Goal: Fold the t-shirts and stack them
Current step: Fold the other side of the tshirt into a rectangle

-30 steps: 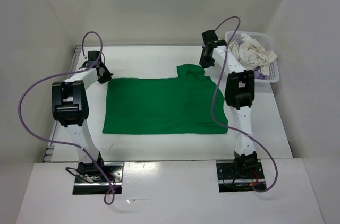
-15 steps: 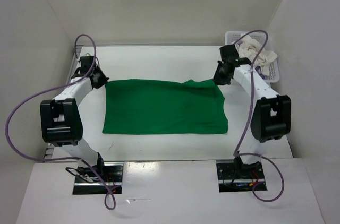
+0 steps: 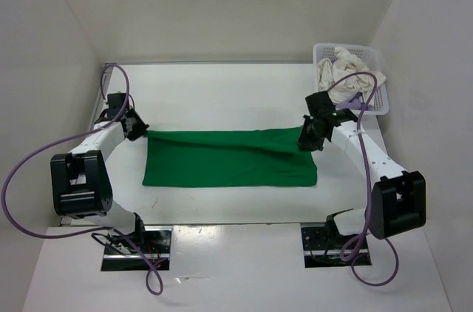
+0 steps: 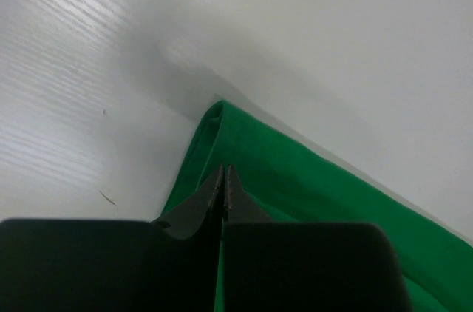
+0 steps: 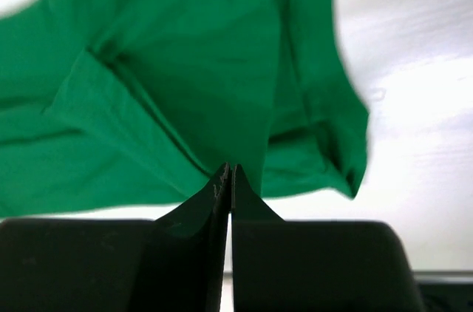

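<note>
Green t-shirt (image 3: 229, 158) sits mid-table, only half folded into a long strip. Left gripper (image 3: 139, 129) and right gripper (image 3: 307, 140) are both clenched on its far corners, looks like. White-cream shirt (image 3: 346, 72) is crumpled in the basket (image 3: 325, 48) far right, so lots left tbh.

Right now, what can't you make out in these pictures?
- Anything under the white shirt in the basket: top view, the shirt covers it.
- Whether the closed left hand or right hand pinches the green shirt: wrist views, any cloth between them is too thin to see.
- Green shirt's near edge: wrist views, blocked by each hand's black body.
</note>
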`<state>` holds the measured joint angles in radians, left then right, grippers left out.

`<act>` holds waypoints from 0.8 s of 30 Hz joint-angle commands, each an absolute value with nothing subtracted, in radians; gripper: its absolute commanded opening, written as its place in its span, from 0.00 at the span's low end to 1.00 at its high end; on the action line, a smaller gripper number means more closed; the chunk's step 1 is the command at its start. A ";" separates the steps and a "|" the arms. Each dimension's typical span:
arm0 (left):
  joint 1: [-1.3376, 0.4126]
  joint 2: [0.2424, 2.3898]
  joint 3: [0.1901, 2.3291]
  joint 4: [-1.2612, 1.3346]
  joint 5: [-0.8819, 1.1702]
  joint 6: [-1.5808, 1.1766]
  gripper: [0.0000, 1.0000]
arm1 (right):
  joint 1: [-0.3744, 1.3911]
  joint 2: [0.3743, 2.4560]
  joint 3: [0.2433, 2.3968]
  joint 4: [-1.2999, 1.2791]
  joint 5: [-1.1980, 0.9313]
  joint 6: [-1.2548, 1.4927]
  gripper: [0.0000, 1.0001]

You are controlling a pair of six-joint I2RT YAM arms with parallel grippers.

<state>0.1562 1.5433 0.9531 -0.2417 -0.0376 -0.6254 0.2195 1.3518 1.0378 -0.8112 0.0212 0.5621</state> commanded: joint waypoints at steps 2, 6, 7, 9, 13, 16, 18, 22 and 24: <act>0.172 1.497 0.927 -0.261 -0.031 -0.618 0.02 | 0.288 1.328 1.052 -0.949 0.043 0.589 0.04; 0.172 1.477 0.905 -0.261 -0.031 -0.627 0.12 | 0.324 1.307 1.052 -1.037 0.078 0.617 0.07; 0.172 1.477 0.905 -0.261 -0.031 -0.627 0.15 | 0.324 1.307 1.052 -1.037 0.090 0.617 0.09; 0.181 1.447 0.896 -0.261 -0.031 -0.637 0.21 | 0.324 1.298 1.052 -1.075 0.129 0.617 0.17; 0.218 1.370 0.896 -0.261 -0.031 -0.667 0.26 | 0.324 1.273 1.052 -1.075 0.117 0.617 0.27; 0.218 1.319 0.905 -0.246 0.003 -0.667 0.26 | 0.324 1.273 1.072 -1.033 0.105 0.605 0.29; 0.172 1.309 0.917 -0.233 -0.008 -0.667 0.26 | 0.324 1.307 1.081 -0.945 0.080 0.591 0.19; 0.100 1.354 0.917 -0.203 0.049 -0.667 0.27 | 0.357 1.423 1.092 -0.767 0.034 0.566 0.00; 0.052 1.391 0.897 -0.190 0.063 -0.692 0.27 | 0.389 1.492 1.115 -0.676 0.034 0.566 0.00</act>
<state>0.0868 1.3552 0.8974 -0.2298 0.0189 -0.6643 0.3389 1.4048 1.0622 -0.8879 0.0555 0.5835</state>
